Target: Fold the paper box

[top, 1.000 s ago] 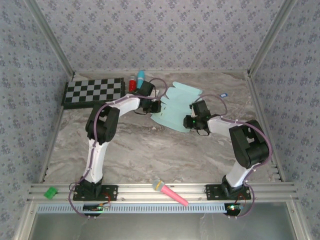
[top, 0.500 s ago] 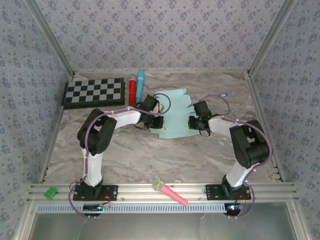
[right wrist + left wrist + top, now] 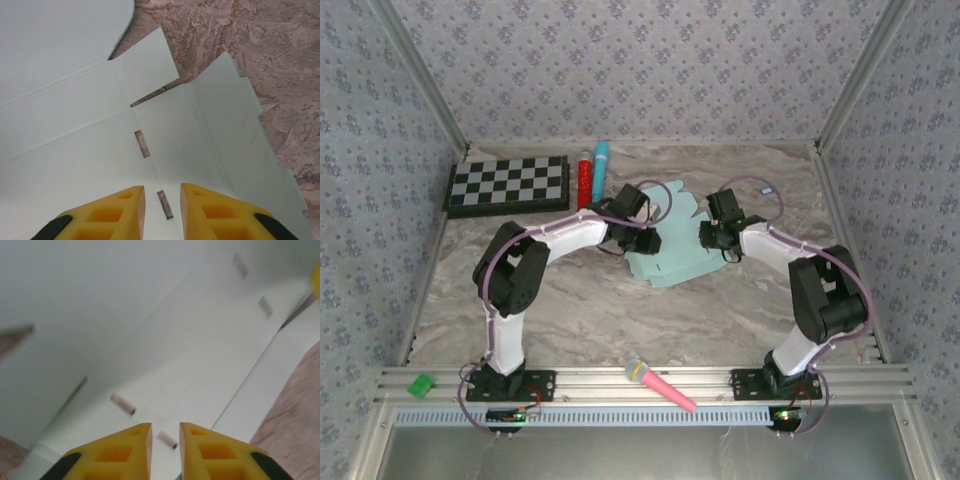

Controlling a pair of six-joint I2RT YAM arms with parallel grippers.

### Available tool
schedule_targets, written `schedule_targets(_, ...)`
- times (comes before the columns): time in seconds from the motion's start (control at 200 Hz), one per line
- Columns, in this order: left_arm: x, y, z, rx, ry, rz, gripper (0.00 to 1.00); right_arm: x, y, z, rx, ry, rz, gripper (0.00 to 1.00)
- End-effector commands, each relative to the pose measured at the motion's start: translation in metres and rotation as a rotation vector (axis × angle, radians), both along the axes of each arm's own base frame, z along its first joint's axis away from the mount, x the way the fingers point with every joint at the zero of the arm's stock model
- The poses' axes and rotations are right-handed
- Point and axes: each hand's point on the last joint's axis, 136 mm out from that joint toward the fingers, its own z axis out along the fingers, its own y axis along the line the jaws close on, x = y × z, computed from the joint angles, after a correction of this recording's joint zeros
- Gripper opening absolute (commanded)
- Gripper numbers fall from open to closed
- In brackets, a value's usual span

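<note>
On the near rail lie a pink microphone (image 3: 660, 385) and a green block (image 3: 421, 385). At mid-table (image 3: 590, 300) the box (image 3: 675, 255), an unfolded creased sheet with scalloped flaps that contains nothing, lies between the two grippers. The left gripper (image 3: 648, 243) sits over its left edge and the right gripper (image 3: 708, 236) over its right. Each wrist view shows yellow fingers narrowly parted above the sheet, gripping nothing. At the far edge stand a checkerboard (image 3: 508, 184), a red tube (image 3: 585, 180) and a cyan tube (image 3: 601, 165).

The paper box (image 3: 675, 258) lies between left gripper (image 3: 649, 241) and right gripper (image 3: 710, 237); checkerboard (image 3: 508, 183) behind, leftward.
</note>
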Motion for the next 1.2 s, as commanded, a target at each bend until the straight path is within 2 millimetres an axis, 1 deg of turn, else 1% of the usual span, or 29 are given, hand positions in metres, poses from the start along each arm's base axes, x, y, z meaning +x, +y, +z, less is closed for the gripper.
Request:
schedule_targets(0.0, 0.029, 0.002, 0.040, -0.029, -0.080, 0.014, 0.24, -0.012, 0.005, 0.010, 0.015, 0.003, 0.026, 0.27)
schedule_targets(0.095, 0.055, 0.003, 0.042, -0.022, -0.108, 0.025, 0.24, -0.024, 0.018, 0.007, 0.064, 0.008, 0.051, 0.27)
schedule_targets(0.185, 0.082, 0.005, 0.035, -0.005, -0.118, 0.038, 0.22, -0.034, 0.032, 0.003, 0.110, 0.021, 0.080, 0.25)
schedule_targets(0.195, 0.085, 0.004, 0.037, -0.007, -0.125, 0.040, 0.21, -0.035, 0.034, 0.002, 0.116, 0.022, 0.084, 0.25)
schedule_targets(0.265, 0.106, 0.004, 0.030, 0.006, -0.136, 0.047, 0.15, -0.040, 0.043, -0.001, 0.151, 0.026, 0.087, 0.22)
schedule_targets(0.34, 0.127, 0.003, 0.021, 0.027, -0.148, 0.055, 0.10, -0.043, 0.051, -0.006, 0.175, 0.022, 0.084, 0.19)
schedule_targets(0.35, 0.128, 0.004, 0.016, 0.034, -0.141, 0.056, 0.10, -0.043, 0.052, -0.007, 0.178, 0.022, 0.082, 0.19)
schedule_targets(0.36, 0.133, 0.002, 0.022, 0.026, -0.157, 0.058, 0.09, -0.044, 0.052, -0.008, 0.182, 0.024, 0.080, 0.19)
schedule_targets(0.38, 0.138, 0.001, 0.019, 0.029, -0.159, 0.059, 0.07, -0.045, 0.053, -0.010, 0.187, 0.025, 0.075, 0.18)
schedule_targets(0.39, 0.140, 0.000, 0.019, 0.028, -0.160, 0.059, 0.06, -0.045, 0.054, -0.011, 0.189, 0.027, 0.073, 0.18)
schedule_targets(0.415, 0.144, -0.001, 0.011, 0.036, -0.150, 0.056, 0.05, -0.046, 0.055, -0.014, 0.193, 0.031, 0.067, 0.18)
schedule_targets(0.475, 0.155, -0.004, 0.006, 0.041, -0.149, 0.053, 0.00, -0.048, 0.058, -0.020, 0.204, 0.039, 0.064, 0.16)
schedule_targets(0.59, 0.166, -0.008, -0.008, 0.046, -0.130, 0.057, 0.00, -0.051, 0.063, -0.034, 0.215, 0.061, 0.073, 0.12)
schedule_targets(0.67, 0.169, -0.009, -0.021, 0.054, -0.105, 0.055, 0.00, -0.050, 0.064, -0.043, 0.213, 0.080, 0.072, 0.07)
schedule_targets(0.735, 0.169, -0.008, -0.032, 0.065, -0.089, 0.055, 0.00, -0.049, 0.064, -0.049, 0.204, 0.096, 0.071, 0.06)
schedule_targets(0.75, 0.165, -0.006, -0.037, 0.080, -0.064, 0.054, 0.00, -0.049, 0.064, -0.051, 0.200, 0.098, 0.069, 0.07)
schedule_targets(0.85, 0.155, 0.000, -0.050, 0.109, -0.017, 0.052, 0.00, -0.048, 0.062, -0.059, 0.181, 0.117, 0.060, 0.07)
schedule_targets(0.979, 0.134, 0.008, -0.064, 0.131, 0.051, 0.042, 0.00, -0.046, 0.058, -0.067, 0.155, 0.147, 0.047, 0.06)
schedule_targets(1.064, 0.117, 0.013, -0.065, 0.131, 0.090, 0.038, 0.00, -0.044, 0.054, -0.069, 0.126, 0.158, 0.041, 0.06)
schedule_targets(1.094, 0.111, 0.014, -0.062, 0.126, 0.092, 0.036, 0.00, -0.043, 0.052, -0.069, 0.115, 0.157, 0.037, 0.06)
schedule_targets(1.134, 0.099, 0.017, -0.064, 0.130, 0.113, 0.036, 0.00, -0.043, 0.048, -0.068, 0.098, 0.158, 0.030, 0.06)
schedule_targets(1.159, 0.100, 0.016, -0.059, 0.113, 0.091, 0.038, 0.00, -0.043, 0.046, -0.067, 0.090, 0.157, 0.025, 0.07)
schedule_targets(1.174, 0.094, 0.019, -0.063, 0.119, 0.103, 0.039, 0.00, -0.042, 0.045, -0.066, 0.081, 0.153, 0.023, 0.07)
schedule_targets(1.194, 0.090, 0.021, -0.063, 0.119, 0.106, 0.043, 0.00, -0.042, 0.043, -0.066, 0.074, 0.152, 0.020, 0.07)
